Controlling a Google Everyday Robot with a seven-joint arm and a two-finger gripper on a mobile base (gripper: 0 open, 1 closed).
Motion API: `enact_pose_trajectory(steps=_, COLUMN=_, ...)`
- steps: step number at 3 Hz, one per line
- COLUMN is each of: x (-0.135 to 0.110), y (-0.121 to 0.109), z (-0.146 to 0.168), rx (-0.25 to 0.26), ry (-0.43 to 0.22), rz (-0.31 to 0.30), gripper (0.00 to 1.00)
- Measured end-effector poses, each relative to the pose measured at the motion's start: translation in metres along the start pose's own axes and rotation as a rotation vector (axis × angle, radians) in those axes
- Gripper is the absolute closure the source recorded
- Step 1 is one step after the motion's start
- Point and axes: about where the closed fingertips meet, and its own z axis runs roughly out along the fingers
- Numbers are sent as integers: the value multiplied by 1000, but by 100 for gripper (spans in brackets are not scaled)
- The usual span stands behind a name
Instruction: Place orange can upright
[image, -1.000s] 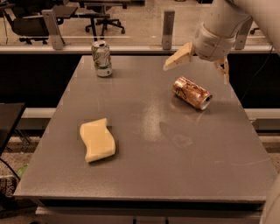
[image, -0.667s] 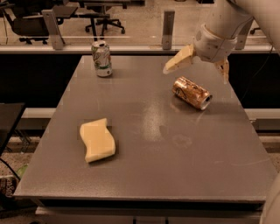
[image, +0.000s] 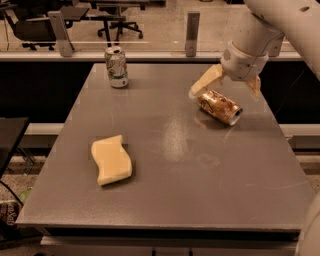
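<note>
The orange can (image: 219, 106) lies on its side near the right edge of the worktop (image: 170, 170), toward the far right corner. The pincer (image: 224, 92) hangs just above and behind it, spread wide and holding nothing, with one finger out to either side. The step in hand looks like the approach for a grasp. The next move likely calls for lowering, closing across the can's body, then lifting and tipping it onto its base.

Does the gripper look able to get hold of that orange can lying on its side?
Probably yes: the gripper hangs open just above the orange can, fingers spread to either side, nothing between them. The white-and-green can stands far off.
</note>
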Motion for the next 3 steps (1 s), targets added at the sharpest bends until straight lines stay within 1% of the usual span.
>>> enact_pose_trajectory(steps=1, x=-1, y=5, z=9, rx=-26, ry=-22, rz=-57, gripper=0)
enact_pose_trajectory(steps=3, x=-6, y=2, z=23, rx=-62, ry=-75, rz=-207, gripper=0)
